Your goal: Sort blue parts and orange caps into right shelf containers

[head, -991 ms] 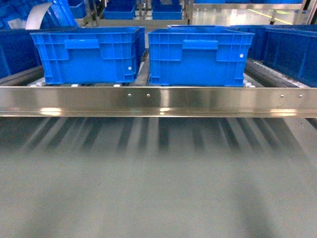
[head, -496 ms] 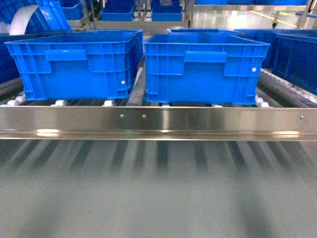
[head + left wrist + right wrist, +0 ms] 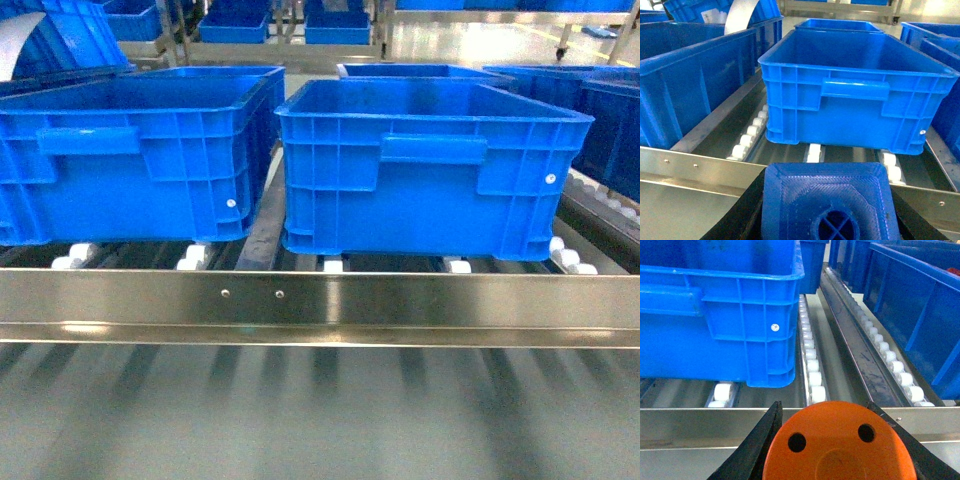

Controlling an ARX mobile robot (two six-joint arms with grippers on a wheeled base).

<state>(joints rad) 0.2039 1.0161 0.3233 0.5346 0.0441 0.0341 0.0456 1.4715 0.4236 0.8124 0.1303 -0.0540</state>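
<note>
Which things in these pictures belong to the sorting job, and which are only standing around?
For the job:
- small bright-blue plastic block, held in the left gripper
- round orange cap, held in the right gripper
- large blue ribbed plastic crate in front

Only standing around:
- white shelf rollers
- steel front rail

Orange cap (image 3: 840, 445) in end effector (image 3: 832, 450) (clamped), blue crate (image 3: 720, 305) ahead

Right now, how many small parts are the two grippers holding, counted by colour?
Blue part, in the left gripper: 1
Orange cap, in the right gripper: 1
Total: 2
</note>
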